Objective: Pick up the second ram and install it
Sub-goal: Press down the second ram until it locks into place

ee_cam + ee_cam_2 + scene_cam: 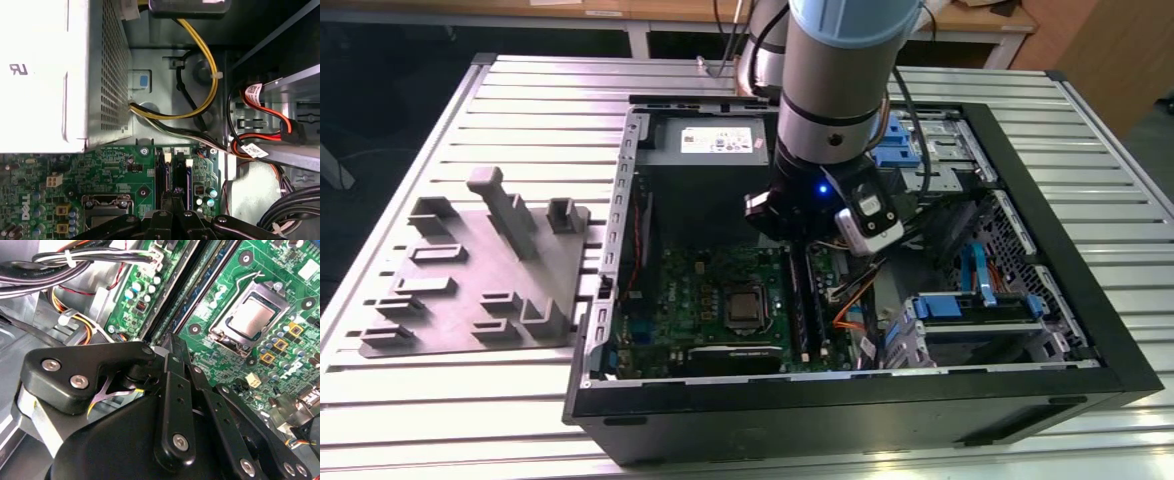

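My gripper (803, 240) is down inside the open computer case, over the green motherboard (680, 300). In both wrist views the gripper (173, 196) (172, 342) stands shut, its fingertips meeting over one end of the long black memory slots (802, 305). A thin bluish stick, the ram (189, 181), stands on edge in a slot right beside the fingertips. I see nothing clamped between the fingers. Whether they touch the stick is hidden by the gripper's own black links.
The gray power-supply box (720, 143) (45, 75) sits beyond the slots. The processor socket (744, 305) (250, 320) lies beside them. Yellow and black cables (210, 75) and orange cables (851, 300) run close by. A gray fixture plate (467, 270) lies outside the case.
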